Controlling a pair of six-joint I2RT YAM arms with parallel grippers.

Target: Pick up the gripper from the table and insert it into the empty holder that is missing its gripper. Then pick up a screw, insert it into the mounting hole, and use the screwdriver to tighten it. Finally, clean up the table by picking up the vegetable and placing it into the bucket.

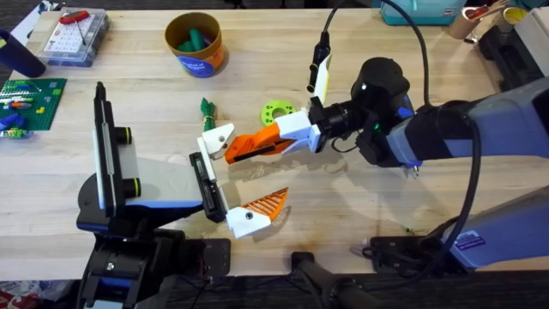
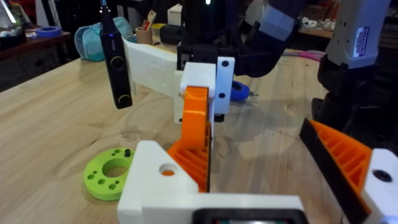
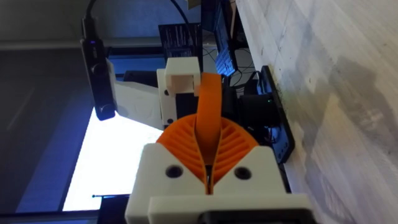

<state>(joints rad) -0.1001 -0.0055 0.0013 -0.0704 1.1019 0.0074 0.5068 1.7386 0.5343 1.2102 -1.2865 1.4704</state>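
1. The right end effector (image 1: 262, 145) is closed narrow on the orange finger (image 3: 209, 106), pinched between its ribbed pads.
2. It holds the finger's base against the holder (image 1: 216, 137), the bare white block on the left arm.
3. The left end effector (image 1: 242, 176) is spread wide, with the holder well apart from its orange wedge (image 1: 262, 206).
4. The mounting hole (image 2: 166, 169) faces up on the holder.
5. The vegetable (image 1: 207, 109) lies on the surface (image 1: 343, 232) just beyond the holder.
6. The bucket (image 1: 195, 45) stands farther back.
7. The screwdriver (image 1: 75, 16) rests on a clear box (image 1: 73, 39) at the far left.
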